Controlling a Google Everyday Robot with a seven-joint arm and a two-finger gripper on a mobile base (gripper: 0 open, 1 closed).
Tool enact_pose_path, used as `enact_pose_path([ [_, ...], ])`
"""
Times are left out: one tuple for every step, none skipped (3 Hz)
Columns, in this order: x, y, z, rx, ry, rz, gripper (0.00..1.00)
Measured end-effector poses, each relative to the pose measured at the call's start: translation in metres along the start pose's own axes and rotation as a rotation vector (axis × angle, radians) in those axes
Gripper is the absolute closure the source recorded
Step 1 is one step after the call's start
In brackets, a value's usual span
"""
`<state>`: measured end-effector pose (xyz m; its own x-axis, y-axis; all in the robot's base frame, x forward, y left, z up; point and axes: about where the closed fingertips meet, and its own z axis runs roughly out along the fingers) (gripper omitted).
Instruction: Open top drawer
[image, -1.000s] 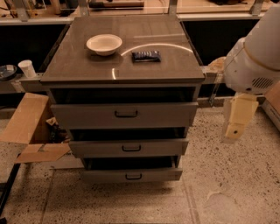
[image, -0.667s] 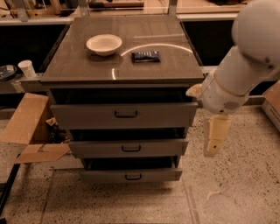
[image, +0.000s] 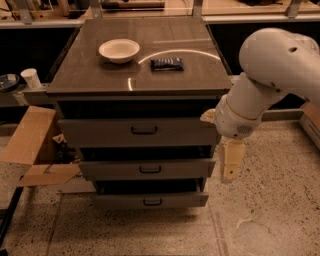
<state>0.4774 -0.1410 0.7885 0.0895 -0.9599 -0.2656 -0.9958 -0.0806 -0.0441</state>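
The top drawer (image: 140, 131) is the tallest grey front of three in a metal cabinet, with a small dark loop handle (image: 144, 130) at its centre. It sits partly open below the cabinet top. My gripper (image: 231, 161) hangs from the white arm (image: 270, 75) at the cabinet's right side, level with the middle drawer (image: 149, 169), to the right of the drawer fronts and apart from the handle.
A white bowl (image: 119, 50) and a dark blue packet (image: 167, 63) lie on the cabinet top (image: 90, 75). The bottom drawer (image: 150, 201) sits lowest. A cardboard box (image: 35, 145) lies on the floor at left, with a paper cup (image: 31, 78) behind it.
The arm has swung left toward the cabinet, bringing the gripper close to the drawers' right edge. The drawers have not moved.
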Motion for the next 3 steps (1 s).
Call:
enact_pose_path([
  [0.004,-0.016,0.02,0.004,0.009,-0.019,0.0],
  [0.018,-0.051,0.05,0.051,0.017,-0.038,0.0],
  [0.025,-0.084,0.072,0.098,0.022,-0.051,0.0],
])
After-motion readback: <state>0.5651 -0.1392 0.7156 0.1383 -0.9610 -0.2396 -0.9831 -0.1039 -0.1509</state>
